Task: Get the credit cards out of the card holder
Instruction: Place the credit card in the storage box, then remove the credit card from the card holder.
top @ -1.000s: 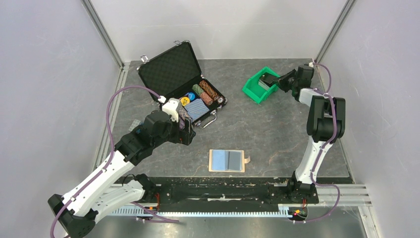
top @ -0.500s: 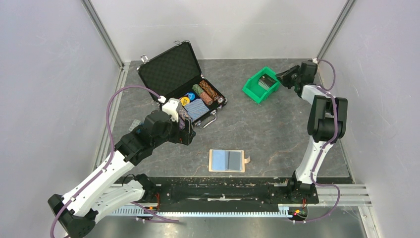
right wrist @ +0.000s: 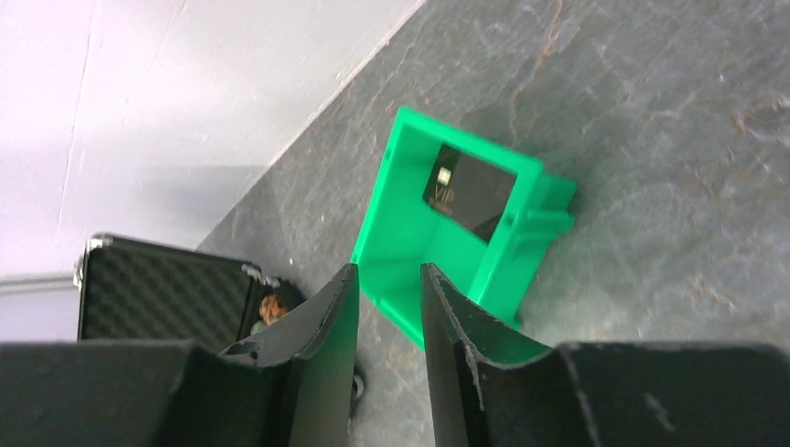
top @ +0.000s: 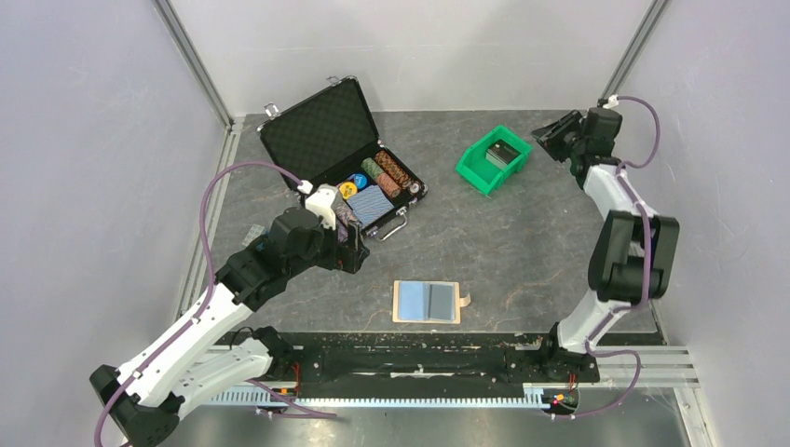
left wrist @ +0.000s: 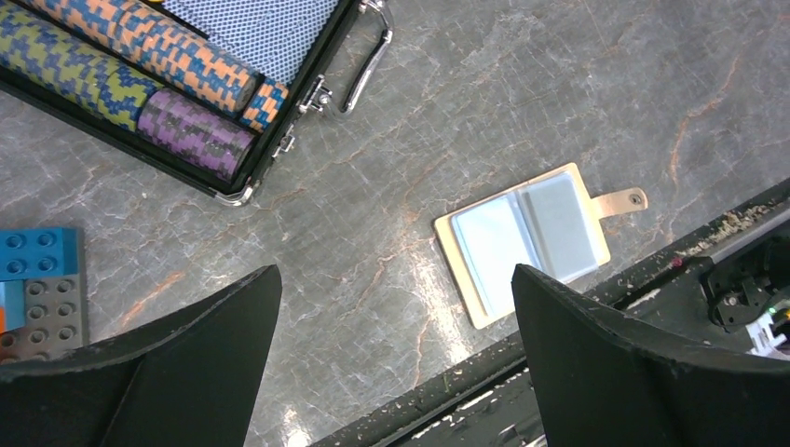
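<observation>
The card holder point(top: 427, 302) lies open near the table's front edge, tan with a side tab. It shows a light blue face point(left wrist: 492, 244) and a grey face point(left wrist: 559, 226); I cannot tell whether these are cards or sleeves. A stack of credit cards, a dark one on top, lies in the green bin point(top: 477, 169), also seen from above. My right gripper point(right wrist: 388, 270) hangs open to the right of the bin, nothing between its fingers. My left gripper point(left wrist: 396, 270) is wide open and empty, up and left of the holder.
An open black case point(top: 321, 130) holding poker chips point(left wrist: 140, 70) and a blue patterned block stands at the back left. Toy bricks point(left wrist: 37, 279) lie at the left. The black front rail point(top: 419, 358) runs just in front of the holder's near side.
My right gripper has drawn back to the right, away from the green bin, and its jaws have parted. The stack of cards stays in the bin. The left arm has not moved.
</observation>
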### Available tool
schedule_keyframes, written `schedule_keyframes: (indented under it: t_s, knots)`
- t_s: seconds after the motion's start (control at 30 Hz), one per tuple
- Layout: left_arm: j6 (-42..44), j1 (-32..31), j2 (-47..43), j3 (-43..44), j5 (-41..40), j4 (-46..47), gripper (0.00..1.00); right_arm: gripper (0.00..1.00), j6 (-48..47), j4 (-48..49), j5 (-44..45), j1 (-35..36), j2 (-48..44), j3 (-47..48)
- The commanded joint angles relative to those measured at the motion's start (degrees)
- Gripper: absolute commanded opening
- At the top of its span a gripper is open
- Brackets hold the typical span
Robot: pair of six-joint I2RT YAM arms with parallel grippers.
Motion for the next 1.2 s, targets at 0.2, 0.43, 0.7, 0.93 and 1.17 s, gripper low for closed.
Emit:
schedule_keyframes:
  t_s: [0.2,0.43,0.7,0.93,1.17]
  knots:
    - [-8.97,0.19,-0.22,-3.46,9.69,7.43,1.0,0.38,-12.49,-4.09,0.19,8.32,-24.32,-24.41]
    - [-14.88,0.2,-0.62,-7.8,9.5,13.94,0.95,0.41,-17.16,-5.51,1.42,19.77,-38.32,-40.82]
    - [-17.36,0.15,5.88,-11.19,21.94,20.43,0.91,0.41,-14.57,-2.07,-7.14,29.83,-49.87,-57.2]
    - [-20.3,0.09,13.92,-14.77,27.16,27.97,0.83,0.42,-7.71,0.67,-4.56,39.9,-57.24,-61.88]
    - [-21.08,0.11,19.84,-17.79,28.41,31.43,0.8,0.46,-3.37,0.83,1.74,46.22,-59.22,-61.25]
